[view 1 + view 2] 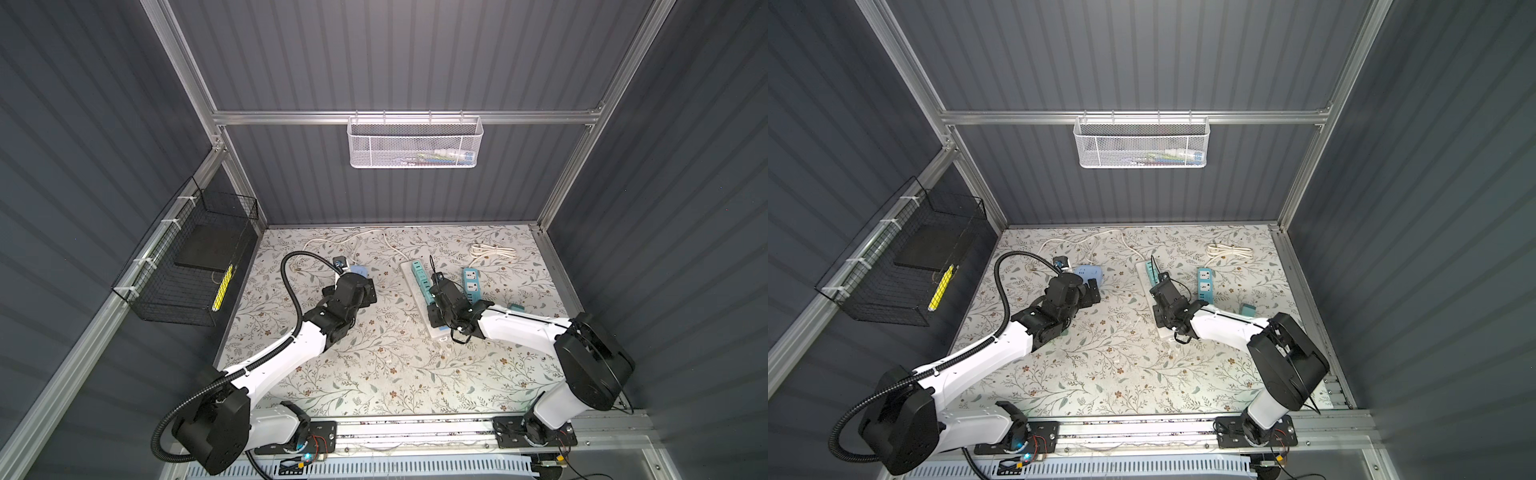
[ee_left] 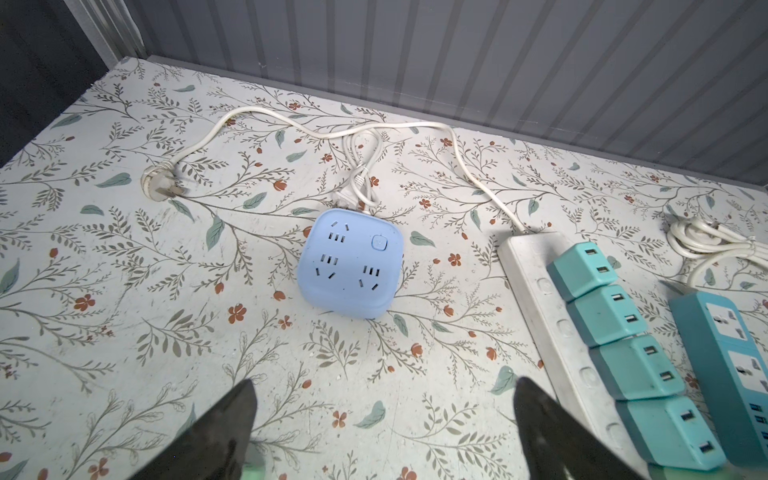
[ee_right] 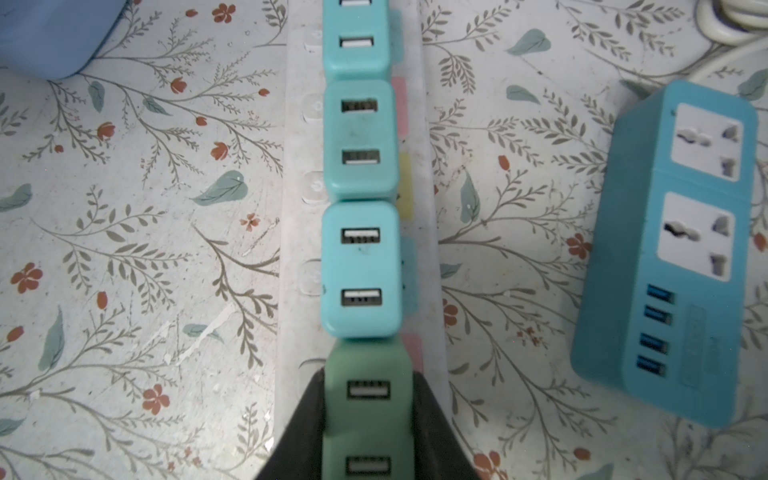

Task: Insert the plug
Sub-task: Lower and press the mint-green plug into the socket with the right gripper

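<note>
My right gripper [image 3: 368, 376] is shut on a green-teal USB plug [image 3: 368, 415], one black finger on each side. The plug stands over the white power strip [image 3: 299, 232], in line with and touching the nearest of four teal plugs [image 3: 361, 270] that sit in the strip. Whether its pins are in a socket is hidden. In both top views the right gripper [image 1: 432, 299] hangs over the strip [image 1: 1144, 276]. My left gripper [image 2: 384, 382] is open and empty above the bare table, a short way from a blue cube socket [image 2: 351, 262].
A teal socket block [image 3: 673, 249] lies right of the strip, with a coiled white cable [image 1: 492, 251] behind it. Another teal plug [image 1: 516, 307] lies by the right arm. The strip's white cord ends in a loose plug [image 2: 160, 185]. Wire baskets [image 1: 187, 266] hang on the walls.
</note>
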`<move>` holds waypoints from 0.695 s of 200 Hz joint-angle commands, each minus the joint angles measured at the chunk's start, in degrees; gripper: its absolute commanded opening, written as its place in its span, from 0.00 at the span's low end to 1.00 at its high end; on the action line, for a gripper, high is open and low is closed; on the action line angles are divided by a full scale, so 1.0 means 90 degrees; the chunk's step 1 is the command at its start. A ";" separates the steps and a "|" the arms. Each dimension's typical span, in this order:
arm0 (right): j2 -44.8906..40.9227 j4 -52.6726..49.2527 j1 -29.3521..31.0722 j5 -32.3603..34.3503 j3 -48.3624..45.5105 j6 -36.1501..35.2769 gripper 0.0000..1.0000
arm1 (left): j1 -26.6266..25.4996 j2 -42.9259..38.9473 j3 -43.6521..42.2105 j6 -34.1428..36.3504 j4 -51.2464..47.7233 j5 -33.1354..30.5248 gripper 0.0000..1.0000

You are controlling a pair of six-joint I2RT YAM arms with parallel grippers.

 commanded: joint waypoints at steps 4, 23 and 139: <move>0.0826 -0.0529 -0.0057 -0.0430 -0.0041 -0.0022 0.15 | 0.0044 -0.0048 0.0039 -0.0011 -0.0044 -0.0129 0.97; 0.1247 -0.0576 -0.0086 -0.0516 0.0548 -0.0199 0.16 | 0.0053 -0.0042 0.0121 0.0053 -0.0126 -0.0129 0.97; 0.2684 -0.0782 -0.0484 -0.1148 0.2642 -0.1033 0.26 | 0.0083 -0.0656 0.0060 0.0333 -0.0327 -0.0344 1.00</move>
